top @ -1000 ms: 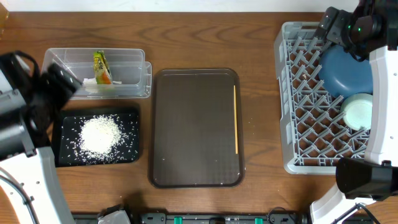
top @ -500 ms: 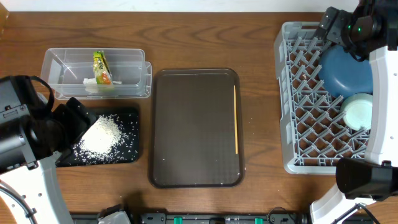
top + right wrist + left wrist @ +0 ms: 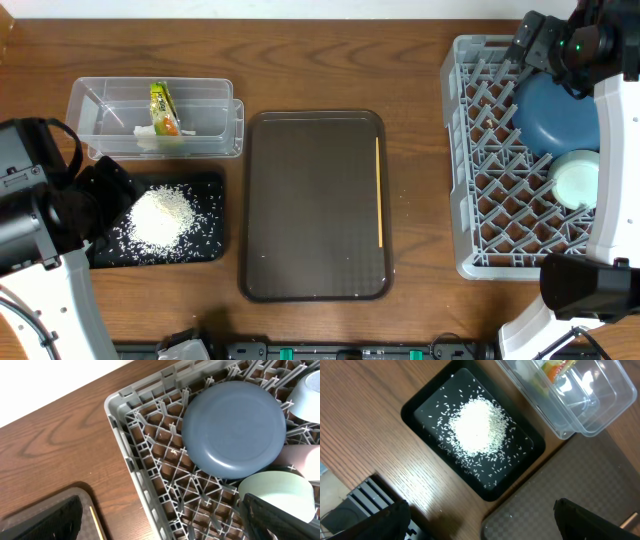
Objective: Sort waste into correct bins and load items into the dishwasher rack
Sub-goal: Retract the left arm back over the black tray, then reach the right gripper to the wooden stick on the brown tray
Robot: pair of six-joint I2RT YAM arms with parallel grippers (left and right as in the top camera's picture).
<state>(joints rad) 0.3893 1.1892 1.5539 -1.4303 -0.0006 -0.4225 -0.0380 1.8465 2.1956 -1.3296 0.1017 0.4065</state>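
Note:
The rice heap [image 3: 160, 216] lies in the black tray [image 3: 207, 250], also in the left wrist view [image 3: 477, 427]. The yellow-green wrapper [image 3: 162, 108] and white tissue [image 3: 147, 138] lie in the clear tub [image 3: 225, 125]. The wooden stick [image 3: 378, 190] lies on the brown serving tray. The grey rack [image 3: 465, 170] holds the dark-blue dish [image 3: 555, 112] and mint bowl [image 3: 575, 178]; the right wrist view also shows the light-blue bowl [image 3: 307, 390] and pink cup [image 3: 300, 457]. My left gripper [image 3: 103, 192] is open and empty over the black tray's left end. My right gripper [image 3: 545, 45] is open and empty above the rack's far edge.
The brown serving tray [image 3: 315, 205] lies in the middle between the bins and the rack. The clear tub's lid part [image 3: 237, 128] juts toward it. A few loose grains lie on the brown tray's corner [image 3: 555, 510]. Bare wood lies along the far edge.
My left arm has swung from over the clear tub down toward me, to the black tray's left end. The right arm and all objects have not moved.

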